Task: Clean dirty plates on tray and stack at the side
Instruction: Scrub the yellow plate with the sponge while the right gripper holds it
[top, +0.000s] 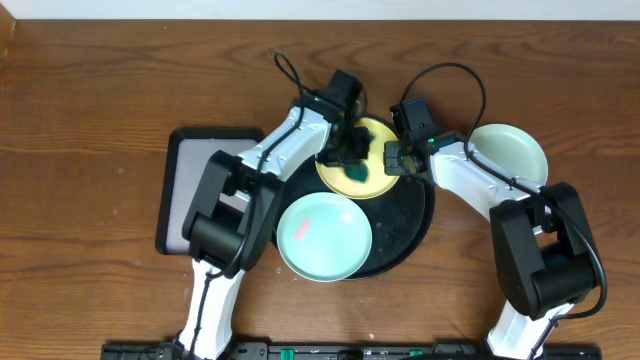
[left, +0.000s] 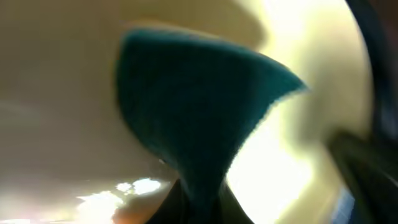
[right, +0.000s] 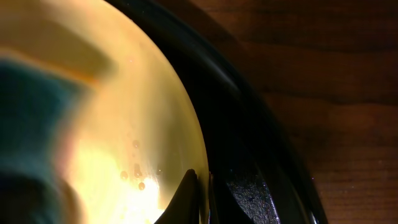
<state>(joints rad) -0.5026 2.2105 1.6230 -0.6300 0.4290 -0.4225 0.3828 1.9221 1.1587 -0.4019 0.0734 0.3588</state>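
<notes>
Pale yellow, the yellow plate sits on the far part of the round black tray, near the middle of the wooden table. The left gripper is over this plate, its fingers pinched together on a teal cloth that lies against the plate's surface. In the left wrist view the cloth fans out wide from the closed fingertips at the bottom edge, with the plate blurred behind it.

The right gripper is at the plate's right edge. Its wrist view shows the two dark fingers clamped on the plate's rim, one on each side, with small water beads on the plate and the tray's raised rim just beside it.

A mint plate with a pink smear rests on the tray's near left part, overhanging the rim. A second mint plate lies off the tray on the table to the right. A rectangular tray lies to the left, partly under the left arm.
</notes>
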